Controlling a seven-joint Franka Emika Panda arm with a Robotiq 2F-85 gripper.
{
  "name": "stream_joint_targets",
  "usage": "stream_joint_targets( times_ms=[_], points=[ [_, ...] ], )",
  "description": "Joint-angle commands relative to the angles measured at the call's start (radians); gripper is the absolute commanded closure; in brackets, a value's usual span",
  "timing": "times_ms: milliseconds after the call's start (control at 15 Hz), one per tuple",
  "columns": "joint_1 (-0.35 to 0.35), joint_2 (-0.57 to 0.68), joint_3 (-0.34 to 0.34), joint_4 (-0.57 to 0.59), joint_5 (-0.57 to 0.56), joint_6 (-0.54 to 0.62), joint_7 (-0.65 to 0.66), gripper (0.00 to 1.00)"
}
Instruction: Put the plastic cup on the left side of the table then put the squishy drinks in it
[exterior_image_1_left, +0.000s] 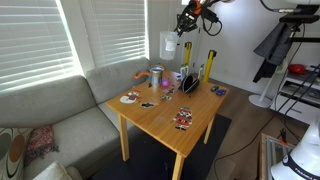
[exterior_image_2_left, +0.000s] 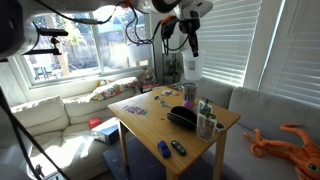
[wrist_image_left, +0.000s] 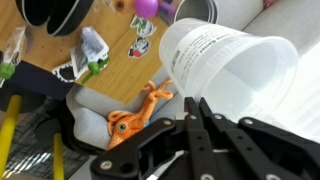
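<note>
Carrying step: above the table (exterior_image_1_left: 165, 112) we hold the plastic cup (wrist_image_left: 235, 65) up in the air, hand (wrist_image_left: 200, 108) clamped on its wall near the rim. Next we need a bare spot on the left side and must set it down upright. Dark open case (exterior_image_2_left: 182, 117), silvery mug (exterior_image_1_left: 157, 76) and small toys (exterior_image_1_left: 185, 119) crowd the top.

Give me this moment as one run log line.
end effector: shut on plastic cup | plastic cup: airborne above table | placement: not yet done
</note>
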Motion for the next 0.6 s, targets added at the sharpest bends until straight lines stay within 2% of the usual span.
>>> stream_joint_targets(
  times_ms=[0, 267, 533],
  points=[
    [0.022, -0.209, 0.029, -0.224, 0.108, -0.079, -0.122, 0.99],
    [0.087, -0.322, 0.033, -0.359, 0.132, -0.232, -0.184, 0.99],
    [0.121, -0.377, 0.055, -0.483, 0.112, -0.277, -0.231, 0.99]
  ],
)
